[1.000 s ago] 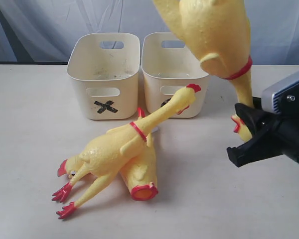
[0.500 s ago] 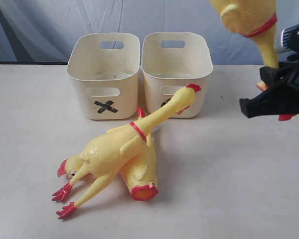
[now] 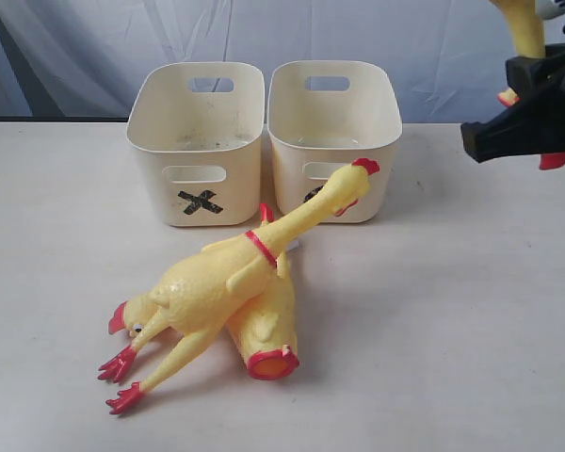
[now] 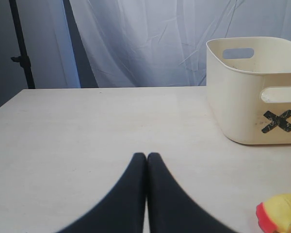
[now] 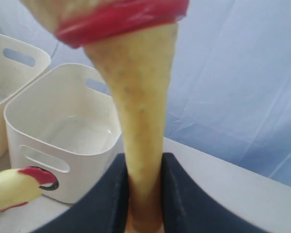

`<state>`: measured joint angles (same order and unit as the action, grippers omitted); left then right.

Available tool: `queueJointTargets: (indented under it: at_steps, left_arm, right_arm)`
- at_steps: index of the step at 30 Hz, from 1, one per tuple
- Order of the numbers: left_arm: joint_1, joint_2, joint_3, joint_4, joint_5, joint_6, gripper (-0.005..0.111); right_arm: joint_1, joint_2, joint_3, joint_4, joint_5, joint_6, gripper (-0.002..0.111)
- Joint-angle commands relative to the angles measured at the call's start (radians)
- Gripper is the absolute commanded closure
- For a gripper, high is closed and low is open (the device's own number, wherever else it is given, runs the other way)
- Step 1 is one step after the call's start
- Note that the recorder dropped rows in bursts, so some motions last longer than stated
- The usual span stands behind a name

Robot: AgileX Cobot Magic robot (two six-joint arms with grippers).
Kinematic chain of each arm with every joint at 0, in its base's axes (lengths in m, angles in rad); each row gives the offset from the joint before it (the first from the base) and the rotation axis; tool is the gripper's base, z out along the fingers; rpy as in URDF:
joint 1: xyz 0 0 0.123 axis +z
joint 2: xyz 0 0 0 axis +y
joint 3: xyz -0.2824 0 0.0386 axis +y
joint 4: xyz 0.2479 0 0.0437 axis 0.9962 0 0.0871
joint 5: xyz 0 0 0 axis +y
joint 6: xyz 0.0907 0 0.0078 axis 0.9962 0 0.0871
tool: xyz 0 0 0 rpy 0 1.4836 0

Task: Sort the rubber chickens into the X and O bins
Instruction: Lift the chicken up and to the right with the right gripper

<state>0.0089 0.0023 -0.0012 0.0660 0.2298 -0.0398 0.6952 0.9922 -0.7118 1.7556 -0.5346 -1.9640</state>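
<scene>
Jaws of the right gripper (image 5: pixel 144 162) are clamping the neck of a chicken (image 5: pixel 140 111), holding it high over the counter's (image 3: pixel 452 330) far right corner. Those of the left gripper (image 4: pixel 146 158) are sitting together, empty. It's looking light, soft and floppy, so the neck is seeming the best hold.

Smooth, faintly glossy rubber chickens (image 3: pixel 207 292); satin cream plastic bins (image 3: pixel 151 151), the left one scuffed inside; a matt, pale wood-look table (image 3: pixel 433 330); a thin creased cloth backdrop (image 3: pixel 75 47) at the far side.
</scene>
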Motion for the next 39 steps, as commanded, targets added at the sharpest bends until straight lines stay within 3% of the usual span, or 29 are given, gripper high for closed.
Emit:
queueJointTargets:
  at_steps: [1,12,19,39]
  left_arm:
    - [-0.001,-0.002,0.001,0.003,-0.004,-0.003,0.107]
    - [-0.001,-0.002,0.001,0.003,-0.006,-0.003,0.107]
    - [-0.001,-0.002,0.001,0.003,-0.006,-0.003,0.107]
    - [-0.001,-0.002,0.001,0.003,-0.006,-0.003,0.107]
  right_arm:
    - [0.003,0.019,-0.032,-0.011,0.032,-0.007,0.109]
    - [0.003,0.092,-0.072,-0.011,0.001,-0.015,0.109]
    - [0.003,0.092,-0.072,-0.011,0.029,0.127,0.109]
    - [0.003,0.094,-0.072,-0.011,0.045,0.071,0.109]
